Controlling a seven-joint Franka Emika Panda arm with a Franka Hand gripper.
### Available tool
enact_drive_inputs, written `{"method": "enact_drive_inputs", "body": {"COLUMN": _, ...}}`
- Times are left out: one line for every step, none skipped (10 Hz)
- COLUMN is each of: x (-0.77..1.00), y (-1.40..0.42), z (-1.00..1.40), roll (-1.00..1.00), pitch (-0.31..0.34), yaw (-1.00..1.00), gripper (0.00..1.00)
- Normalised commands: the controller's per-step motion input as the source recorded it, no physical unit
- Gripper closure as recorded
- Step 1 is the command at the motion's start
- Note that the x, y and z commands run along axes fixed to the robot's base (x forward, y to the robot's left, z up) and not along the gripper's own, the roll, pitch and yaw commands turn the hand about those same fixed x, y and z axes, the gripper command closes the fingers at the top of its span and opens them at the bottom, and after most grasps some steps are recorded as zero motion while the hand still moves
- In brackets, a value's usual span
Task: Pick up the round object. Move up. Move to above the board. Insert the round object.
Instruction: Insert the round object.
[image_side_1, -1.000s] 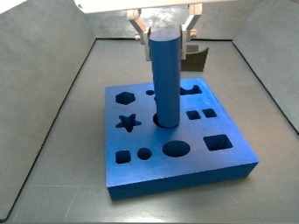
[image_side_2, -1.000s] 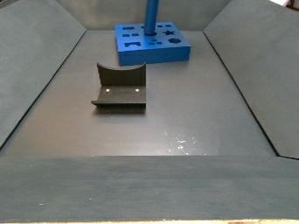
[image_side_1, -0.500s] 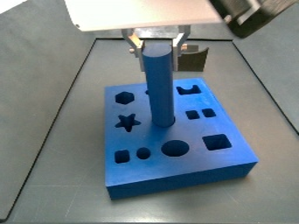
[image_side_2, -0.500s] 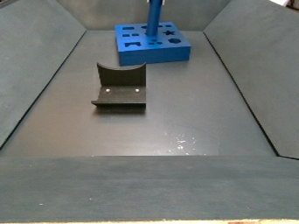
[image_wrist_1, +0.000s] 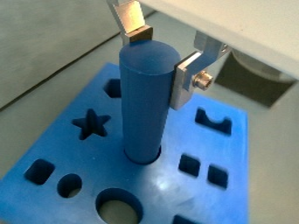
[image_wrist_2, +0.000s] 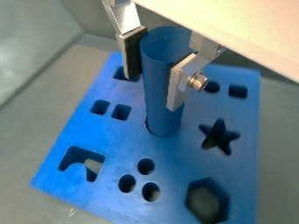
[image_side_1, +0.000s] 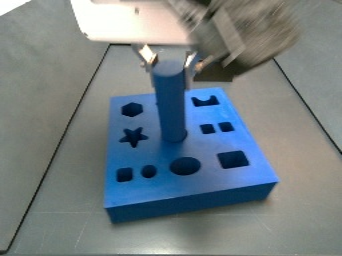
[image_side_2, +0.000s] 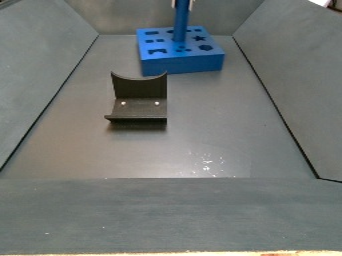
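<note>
Evidently stiff, smooth and light, the tall blue cylinder peg (image_wrist_1: 146, 101) stands in the thick blue holed board (image_wrist_1: 228, 144); the hand (image_wrist_1: 158, 59) clamps its top, likely the best hold.

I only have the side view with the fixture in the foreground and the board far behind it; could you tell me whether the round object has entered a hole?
Observer: Yes; in a wrist view the round object stands with its lower end inside a round hole near the middle of the board.
Operator: Thank you; is the gripper holding it?
Observer: In both wrist views the gripper has its fingers against opposite sides of the round object's top, so it looks gripped.
</note>
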Motion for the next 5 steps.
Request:
{"method": "enact_drive_inputs", "body": {"x": -0.02, "y": 0.08, "z": -0.58, "roll": -0.03, "pitch": 0.517, "yaw": -0.89, "gripper": 1.0}}
{"method": "enact_drive_inputs", "body": {"x": -0.02, "y": 0.07, "z": -0.56, "roll": -0.03, "pitch": 0.551, "yaw": -0.88, "gripper": 1.0}}
{"method": "enact_drive_inputs", "body": {"x": -0.02, "y": 0.04, "z": -0.53, "roll": 0.0, "pitch": 0.591, "yaw": -0.85, "gripper": 1.0}}
{"method": "enact_drive_inputs", "body": {"x": 0.0, "y": 0.0, "z": -0.43, "roll": -0.04, "pitch": 0.671, "yaw": -0.7, "gripper": 1.0}}
{"method": "enact_drive_inputs", "body": {"x": 0.0, "y": 0.0, "z": 0.0, "roll": 0.0, "pitch": -0.046, "yaw": 0.0, "gripper": 1.0}}
